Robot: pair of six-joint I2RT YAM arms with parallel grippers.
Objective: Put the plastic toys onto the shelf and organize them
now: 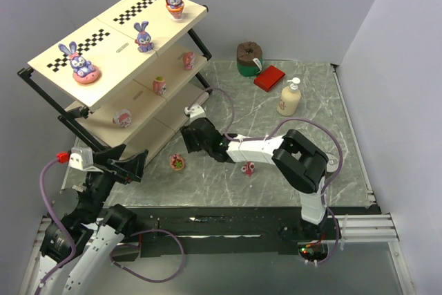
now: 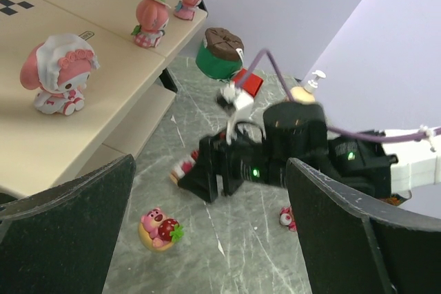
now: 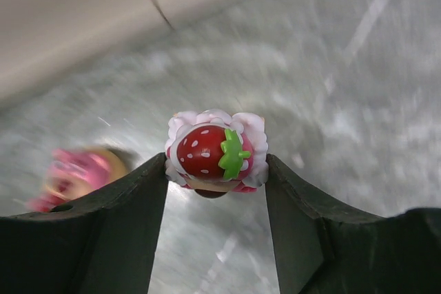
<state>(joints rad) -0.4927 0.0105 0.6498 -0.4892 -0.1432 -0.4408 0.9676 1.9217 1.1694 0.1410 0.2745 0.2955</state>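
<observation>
The right end effector (image 3: 216, 163) is clamped on a strawberry cupcake toy (image 3: 216, 149), with both fingers pressed against its sides. It is low over the surface (image 1: 214, 184), just in front of the shelf (image 1: 117, 50). A pink bear toy (image 1: 177, 162) lies close beside it, and another small toy (image 1: 248, 168) sits near the right forearm. Well behind stand a brown-and-green round container, a red box (image 1: 268, 77) and a pump bottle (image 1: 289, 97).

Bunny figurines (image 1: 143, 36) stand on the shelf's top board and pink figurines (image 1: 159, 86) on the middle one. The left end effector (image 2: 210, 164) hangs wide open and empty by the shelf's near corner.

From overhead the gripped toy is hidden. The right wrist view shows it, with a pink blur at its left.
</observation>
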